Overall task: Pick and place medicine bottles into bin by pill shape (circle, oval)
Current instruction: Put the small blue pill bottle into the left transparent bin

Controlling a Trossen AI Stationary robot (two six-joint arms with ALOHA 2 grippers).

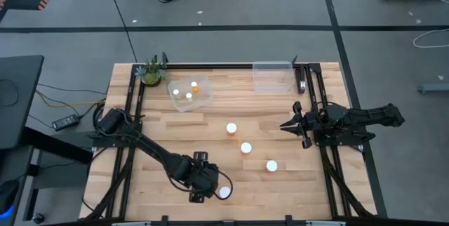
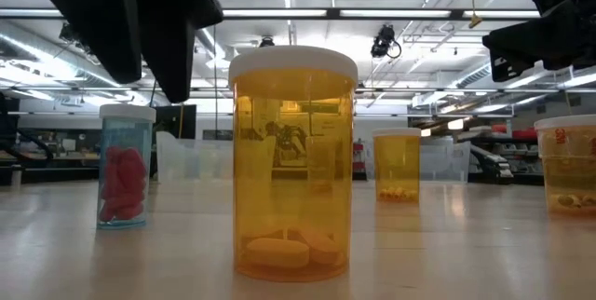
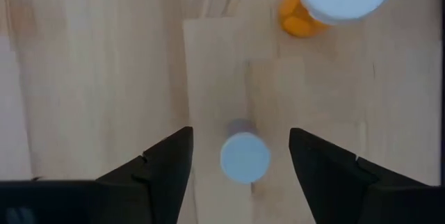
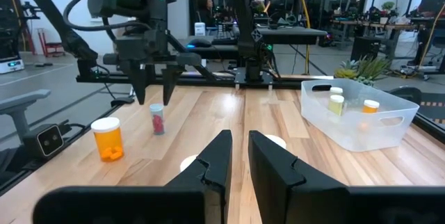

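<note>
Five white-capped medicine bottles stand loose on the wooden counter [image 1: 161, 142], and we see three more already in the clear plastic bin [image 1: 203, 102] near the small potted plant [image 1: 152, 71]. Our left claw [image 3: 240, 156] hangs spread above the slim clear bottle of red pills [image 3: 245, 157], which stands upright between the fingers but untouched, near the counter's front edge. The wider orange translucent bottle [image 3: 327, 5] stands a little apart from it. Our right claw [image 1: 285, 125] waits closed at the counter's right side, above the surface, holding nothing.

We judge the descent to be the risk. The slim bottle is narrow and light, so a fingertip landing on its cap, or one finger touching before the other, could tip it and send it rolling. A grasp taken only at the cap might slip in the lift.
</note>
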